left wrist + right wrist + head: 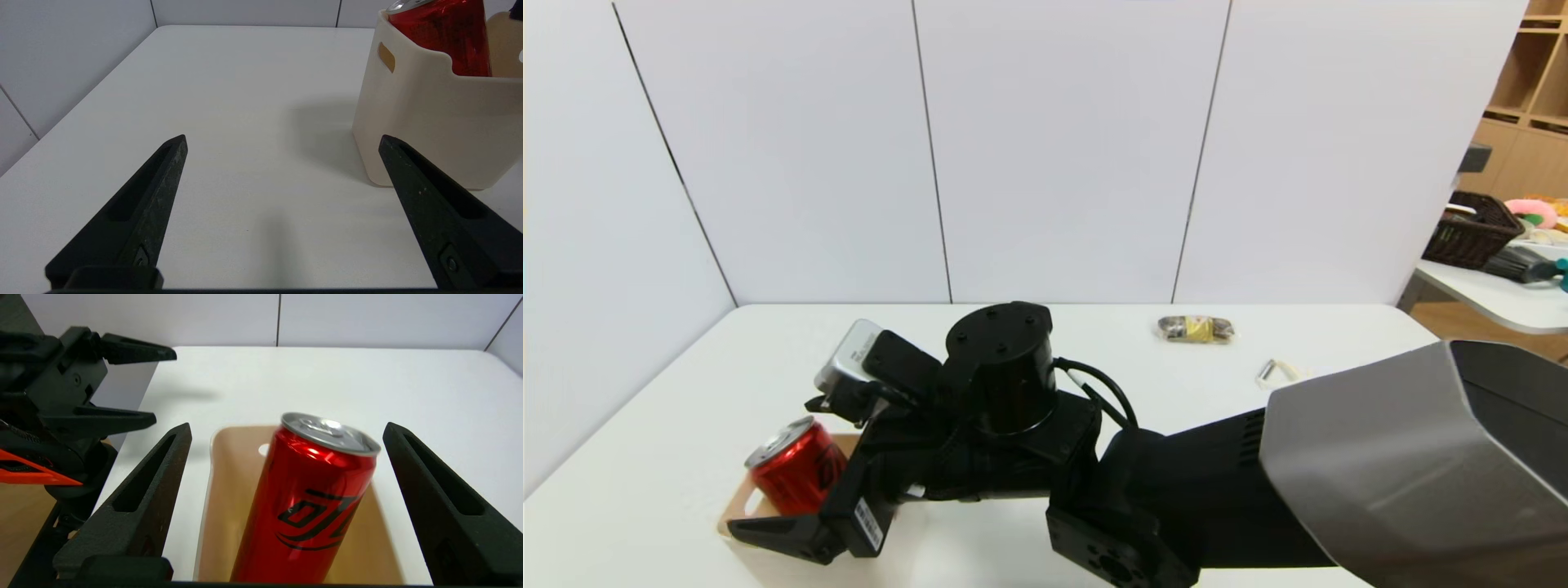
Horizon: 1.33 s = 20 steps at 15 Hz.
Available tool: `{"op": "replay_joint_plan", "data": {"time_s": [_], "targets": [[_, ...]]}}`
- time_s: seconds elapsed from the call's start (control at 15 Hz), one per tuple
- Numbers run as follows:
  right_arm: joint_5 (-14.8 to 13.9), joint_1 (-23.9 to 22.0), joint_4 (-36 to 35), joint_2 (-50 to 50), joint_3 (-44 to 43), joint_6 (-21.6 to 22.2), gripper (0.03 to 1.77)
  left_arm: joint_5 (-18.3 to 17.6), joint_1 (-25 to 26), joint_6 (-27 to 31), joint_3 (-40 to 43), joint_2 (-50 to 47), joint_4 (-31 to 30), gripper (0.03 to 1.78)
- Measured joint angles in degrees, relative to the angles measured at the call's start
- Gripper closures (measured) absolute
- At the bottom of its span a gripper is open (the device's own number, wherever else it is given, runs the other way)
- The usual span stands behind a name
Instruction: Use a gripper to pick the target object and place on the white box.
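Observation:
The red can (796, 469) (310, 498) stands tilted inside the cream-white box (737, 508) (229, 490) at the near left of the table; its silver top rises above the rim. My right gripper (769, 465) (287, 428) reaches across over the box and is open, one finger on each side of the can with a gap to both. My left gripper (282, 139) is open and empty, low over bare table beside the box (425, 122), where the can (445, 32) shows over the rim. In the right wrist view the left gripper (163, 387) sits off to the box's side.
A small snack packet (1196, 328) and a little white item (1278, 372) lie at the far right of the table (1094, 343). A white wall closes the back and left. Another table with a dark basket (1470, 233) stands beyond the right edge.

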Motion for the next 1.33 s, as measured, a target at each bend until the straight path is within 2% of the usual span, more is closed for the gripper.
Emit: {"op": "replay_joint_plan", "data": {"time_s": [0.27,0.4,0.67,0.8,1.0,1.33], "targets": [[-1.2,-1.7,0.8,-4.7,0.7,0.3,0.14,0.0,0.0,0.0,0.0,0.0,0.0,0.12],[-3.7,-3.3,2.1,-7.5,1.1,0.6,0.13,0.0,0.0,0.0,0.0,0.0,0.0,0.12],[-10.6,-8.9,5.3,-13.2,2.1,0.3,0.11,0.0,0.0,0.0,0.0,0.0,0.0,0.12],[-13.0,-12.9,6.4,-16.3,4.2,0.1,0.11,0.0,0.0,0.0,0.0,0.0,0.0,0.12],[-13.5,-19.9,11.3,-21.4,8.4,-0.5,0.11,0.0,0.0,0.0,0.0,0.0,0.0,0.12],[-15.6,-32.5,24.3,-32.1,15.5,-1.2,0.11,0.0,0.0,0.0,0.0,0.0,0.0,0.12]]}}
